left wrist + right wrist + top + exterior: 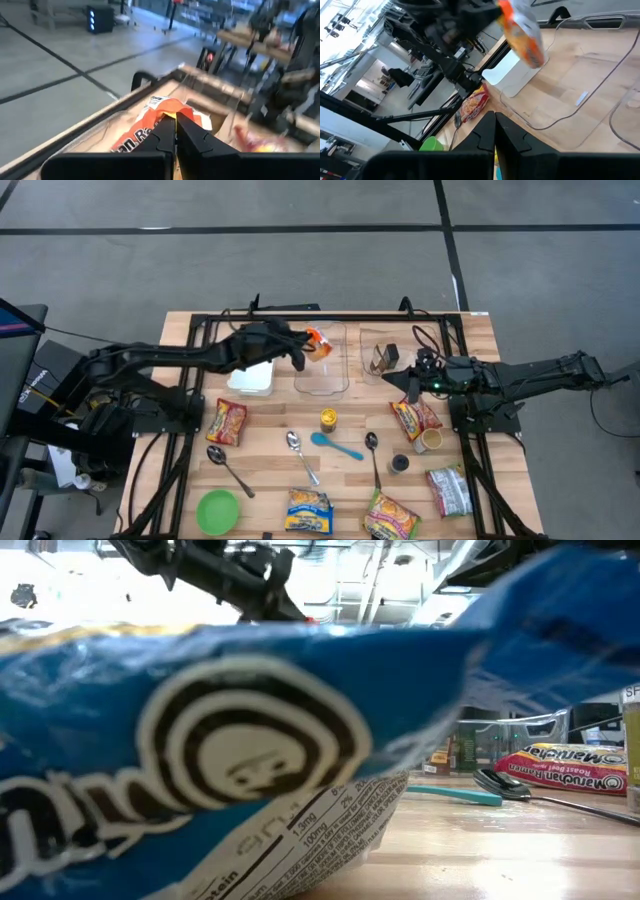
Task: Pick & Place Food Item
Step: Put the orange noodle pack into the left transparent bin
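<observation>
An orange noodle packet (318, 343) hangs in the air over a clear square container (322, 370) at the table's far middle, with my left gripper (303, 352) shut on it. The left wrist view shows the packet (145, 127) just beyond the shut fingers. In the right wrist view the packet (522, 32) hangs above the clear container's wall (555, 120). My right gripper (408, 383) waits shut, holding nothing, at the right, beside a second clear container (378, 355). My left gripper pinches one edge of the orange packet (169, 111) between its two shut fingers, coming at it roughly level from the table's left side. The packet is lifted clear and droops tilted past the fingertips, over the clear container.
A white box (252, 377) stands left of the clear container. Nearer lie more noodle packets (227, 421) (416, 418), a yellow jar (328, 419), metal spoons (297, 448), a blue spoon (336, 445) and a green bowl (218, 511). A blue packet (200, 740) fills the low view.
</observation>
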`<state>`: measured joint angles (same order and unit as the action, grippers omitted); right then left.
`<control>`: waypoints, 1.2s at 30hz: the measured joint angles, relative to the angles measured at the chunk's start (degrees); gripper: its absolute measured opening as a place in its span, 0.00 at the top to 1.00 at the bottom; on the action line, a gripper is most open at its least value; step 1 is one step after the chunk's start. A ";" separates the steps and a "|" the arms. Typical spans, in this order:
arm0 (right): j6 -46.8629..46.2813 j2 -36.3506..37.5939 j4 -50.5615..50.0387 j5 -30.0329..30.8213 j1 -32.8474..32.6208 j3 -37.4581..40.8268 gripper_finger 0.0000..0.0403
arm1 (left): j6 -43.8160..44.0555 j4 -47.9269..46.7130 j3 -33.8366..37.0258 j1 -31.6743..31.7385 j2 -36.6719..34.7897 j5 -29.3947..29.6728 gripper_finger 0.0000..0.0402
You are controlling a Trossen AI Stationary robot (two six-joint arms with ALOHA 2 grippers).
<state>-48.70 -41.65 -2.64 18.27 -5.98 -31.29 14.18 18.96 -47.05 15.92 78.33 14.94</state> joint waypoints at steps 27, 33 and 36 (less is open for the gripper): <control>-2.37 -0.02 0.05 0.04 0.00 0.00 1.00 | -5.38 2.77 -0.02 5.99 14.55 -10.21 0.99; -2.37 0.00 -0.11 0.04 0.00 0.00 1.00 | -5.38 3.04 -0.07 5.97 17.46 -10.01 0.99; -2.37 -0.01 -0.12 0.04 0.00 0.00 1.00 | -5.36 2.63 -0.07 5.97 18.45 -10.03 0.99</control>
<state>-51.07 -41.66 -2.75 18.31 -5.98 -31.29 8.82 21.59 -47.11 21.89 96.78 4.91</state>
